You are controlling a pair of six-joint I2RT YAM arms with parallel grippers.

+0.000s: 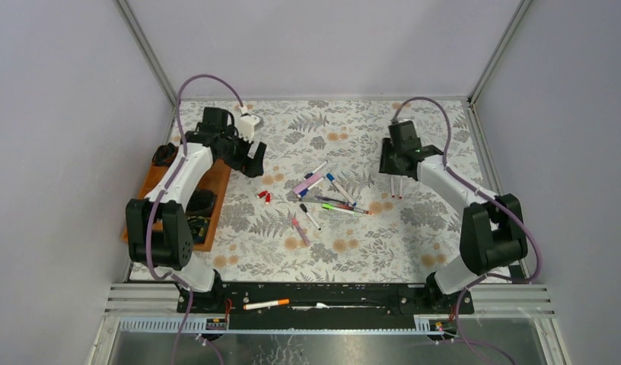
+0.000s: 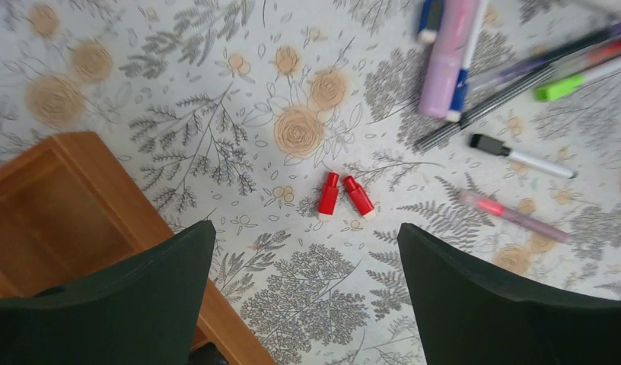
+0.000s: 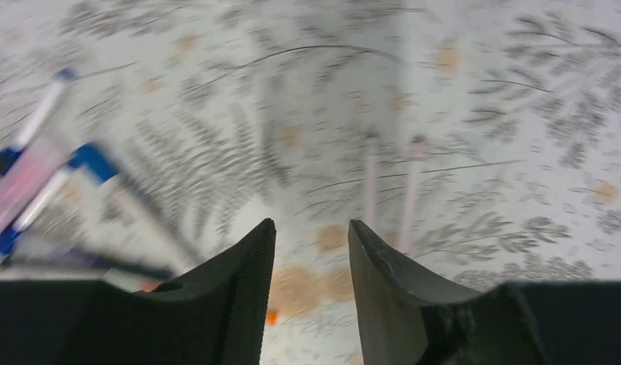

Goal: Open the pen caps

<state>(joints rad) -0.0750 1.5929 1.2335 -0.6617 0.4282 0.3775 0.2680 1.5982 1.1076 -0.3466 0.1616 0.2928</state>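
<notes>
two red caps (image 2: 329,195) — loose, pens (image 1: 334,201) scattered

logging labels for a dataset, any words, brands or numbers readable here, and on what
None can be read.
Any print on the pens is too small or blurred to make out.
The red caps, wooden tray and floral cloth show no text.

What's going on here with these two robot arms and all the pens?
The job is pulling caps off marker pens on a flowery table. Neither arm holds anything: the left gripper hovers open above two loose red caps, and the right gripper, also open, hangs near two pale pens side by side. A pile of pens lies between them.
</notes>
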